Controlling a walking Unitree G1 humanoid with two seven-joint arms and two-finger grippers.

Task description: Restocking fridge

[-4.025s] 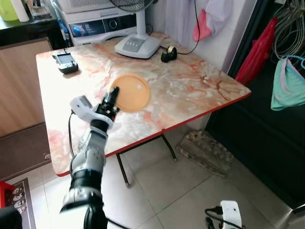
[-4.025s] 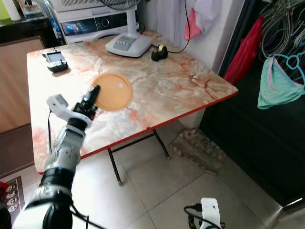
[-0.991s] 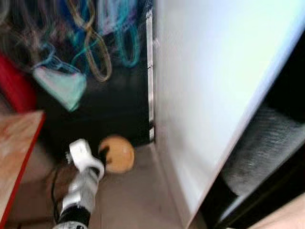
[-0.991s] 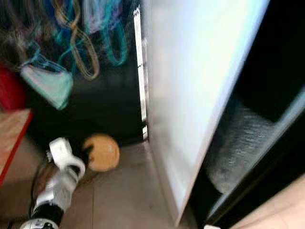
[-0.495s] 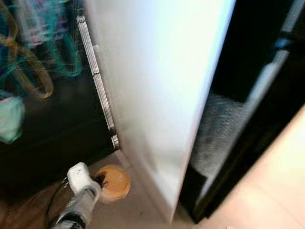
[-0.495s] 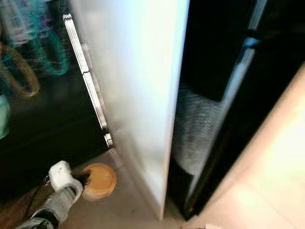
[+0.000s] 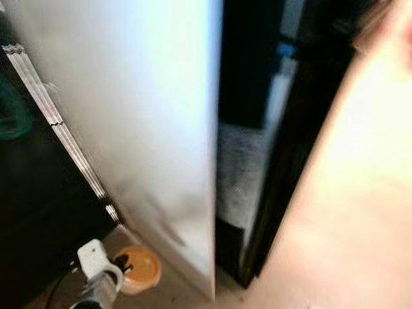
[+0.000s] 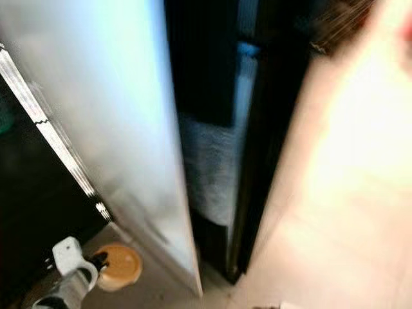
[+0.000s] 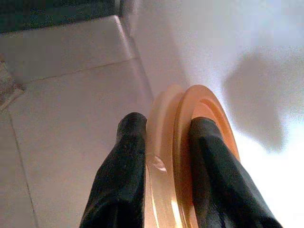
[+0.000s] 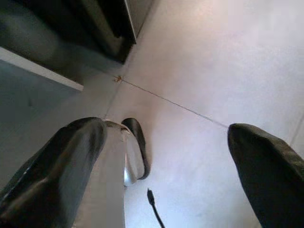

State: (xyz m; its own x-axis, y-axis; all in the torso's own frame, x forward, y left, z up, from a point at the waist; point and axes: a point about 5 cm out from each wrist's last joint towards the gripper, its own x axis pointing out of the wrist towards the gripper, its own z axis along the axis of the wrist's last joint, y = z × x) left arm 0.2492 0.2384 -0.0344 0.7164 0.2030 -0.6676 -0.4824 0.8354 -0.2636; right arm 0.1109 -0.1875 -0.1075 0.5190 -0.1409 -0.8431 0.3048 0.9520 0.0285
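Observation:
A round tub with an orange lid (image 7: 143, 271) hangs low at the left, and my left gripper (image 7: 122, 264) is shut on its rim. In the left wrist view the two black fingers (image 9: 127, 156) pinch the tub's edge (image 9: 205, 110) above the tiled floor, close to a white panel. A white wall (image 7: 135, 122) stands just beyond the tub, its broad face in view. Behind its edge lies the dark outside of the closed fridge, with bubble wrap on it. My right gripper (image 10: 166, 130) hangs open over the floor with nothing between its fingers.
A ribbed metal strip (image 7: 61, 132) runs down the wall's left side against a dark area. A blurred beige surface (image 7: 341, 193) spreads across the right. Pale floor tiles (image 10: 199, 61) lie below, with a thin cable (image 10: 154, 213) on them.
The camera has swung further right: the white wall now sits left of centre and the dark fridge is in the middle. The tub stays clamped in my left gripper.

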